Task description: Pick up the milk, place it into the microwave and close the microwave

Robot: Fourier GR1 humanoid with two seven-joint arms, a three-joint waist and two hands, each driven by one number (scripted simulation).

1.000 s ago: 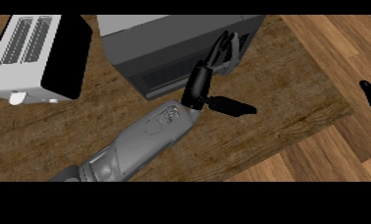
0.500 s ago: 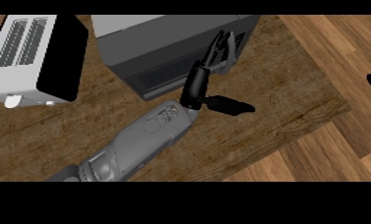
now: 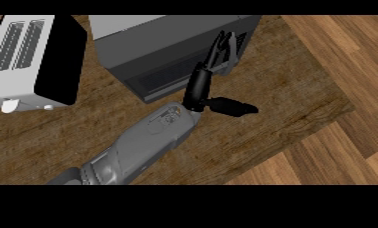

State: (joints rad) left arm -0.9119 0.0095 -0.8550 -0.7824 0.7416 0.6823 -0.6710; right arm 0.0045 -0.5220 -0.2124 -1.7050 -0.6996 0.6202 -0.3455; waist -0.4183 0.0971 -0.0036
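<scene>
My left forearm (image 3: 148, 139) comes in from the lower left edge and slants up and to the right across the counter (image 3: 284, 89). My left hand (image 3: 198, 89) stands at its end, against the front of the microwave (image 3: 162, 39). My fingers (image 3: 221, 52) are stretched out straight and close together. They point up the view and lie along the microwave's front near its right corner, with the tips just short of its top edge. My thumb (image 3: 235, 107) sticks out sideways to the right, low over the bare wood. Nothing is held between thumb and fingers.

At the far left sits a white toaster (image 3: 26, 57) with two slots on top and a black side turned toward the microwave. It is cut off by the left edge. A strip of counter separates it from the microwave, a dark grey box whose lighter top runs out under the upper band. Its front face, with a darker panel, looks toward me and lies flush with the box. To the right of my hand the counter runs on to a slanted edge, and beyond that is a paler plank floor (image 3: 332, 47).

The milk shows nowhere in this view, and I cannot tell where it is. My fingers cover part of the microwave's right front edge, so I cannot make out a handle or seam there.
</scene>
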